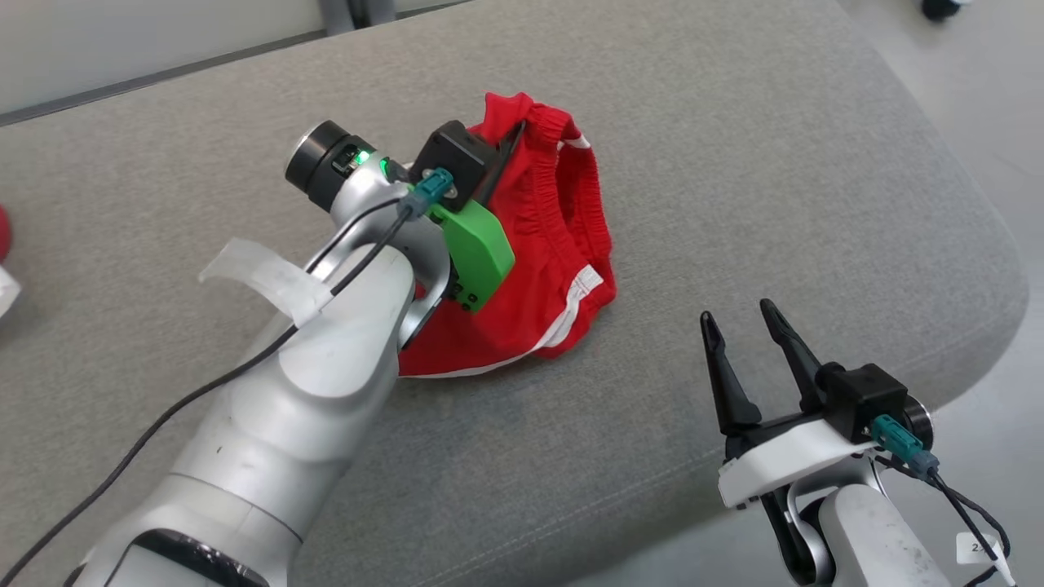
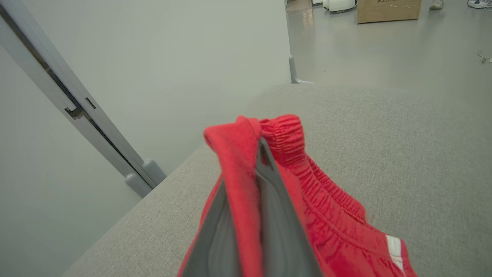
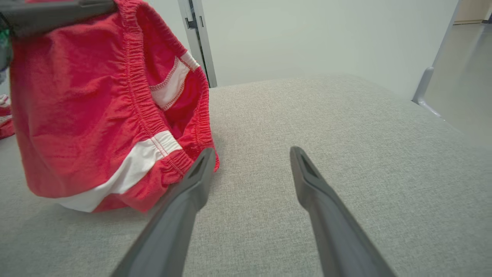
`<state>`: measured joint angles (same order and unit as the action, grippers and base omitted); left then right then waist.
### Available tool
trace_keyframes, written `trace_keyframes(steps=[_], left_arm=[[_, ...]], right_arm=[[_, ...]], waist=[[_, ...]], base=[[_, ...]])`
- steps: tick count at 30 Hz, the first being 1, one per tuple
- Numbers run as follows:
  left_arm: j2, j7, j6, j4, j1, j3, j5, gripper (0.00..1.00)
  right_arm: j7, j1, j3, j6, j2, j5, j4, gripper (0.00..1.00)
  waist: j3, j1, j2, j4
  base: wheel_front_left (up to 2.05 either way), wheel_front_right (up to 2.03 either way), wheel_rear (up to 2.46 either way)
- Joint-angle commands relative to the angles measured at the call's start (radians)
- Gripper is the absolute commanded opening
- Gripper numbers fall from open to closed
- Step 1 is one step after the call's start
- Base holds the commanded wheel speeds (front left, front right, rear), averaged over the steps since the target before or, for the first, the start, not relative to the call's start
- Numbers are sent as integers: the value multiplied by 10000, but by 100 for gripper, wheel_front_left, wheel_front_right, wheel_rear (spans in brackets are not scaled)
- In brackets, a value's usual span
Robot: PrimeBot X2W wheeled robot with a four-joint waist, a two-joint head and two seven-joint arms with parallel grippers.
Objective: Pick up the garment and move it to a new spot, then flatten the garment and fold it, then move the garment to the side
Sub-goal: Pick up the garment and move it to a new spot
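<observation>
Grey fabric cushion under and ahead of my right fingers; pale wall beyond their tips; cardboard box on the floor, far past my left fingers.

A tabletop padded in grey woven fabric spans the foreground, with a rounded corner and a stitched seam just below its edge. Behind it stands a pale, plain partition wall. A grey metal upright with a dark slot along it crosses the wall at a slant in the left wrist view and ends in 2 rounded tips near the tabletop's far edge. Past the wall's end, where a small grey foot rests, a smooth grey floor opens out, glossy with soft reflections. A brown cardboard box sits far off on it. The light is even and diffuse.
</observation>
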<state>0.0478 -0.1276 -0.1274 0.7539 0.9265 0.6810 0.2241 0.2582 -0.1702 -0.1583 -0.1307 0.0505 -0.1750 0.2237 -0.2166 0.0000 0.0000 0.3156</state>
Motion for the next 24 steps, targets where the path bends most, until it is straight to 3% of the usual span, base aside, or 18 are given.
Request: trace_keyframes(steps=[1,9,10,11,12,17,24], left_arm=[[59,-15,-3,208,285,-2,56,0],[124,-353,254,2418,1114,69,39,0],[114,-536,388,2816,1293,-4,95,36],[115,-602,445,3015,1379,22,45,81],[120,-656,496,3195,1460,87,-29,100],[87,-901,563,3771,1797,232,-44,100],[32,-1119,367,3410,1285,516,640,100]], right_arm=[[68,-151,-73,-1,0,-93,52,100],[87,-410,-492,-1,-4,-469,51,100],[87,-417,-472,-1,-2,-517,6,100],[86,-405,-441,-1,-4,-517,-7,100],[84,-396,-391,-1,-4,-512,-14,100],[84,-380,-326,-1,0,-404,76,100],[85,-168,-62,1,12,-110,251,100]], waist=[[-677,0,0,984],[-1130,0,0,1814],[-1195,0,0,1838],[-1215,0,0,1827],[-1222,0,0,1789],[-1053,0,0,1393],[-346,0,0,181]], base=[[0,0,0],[0,0,0],[0,0,0],[0,0,0],[0,0,0],[0,0,0],[0,0,0]])
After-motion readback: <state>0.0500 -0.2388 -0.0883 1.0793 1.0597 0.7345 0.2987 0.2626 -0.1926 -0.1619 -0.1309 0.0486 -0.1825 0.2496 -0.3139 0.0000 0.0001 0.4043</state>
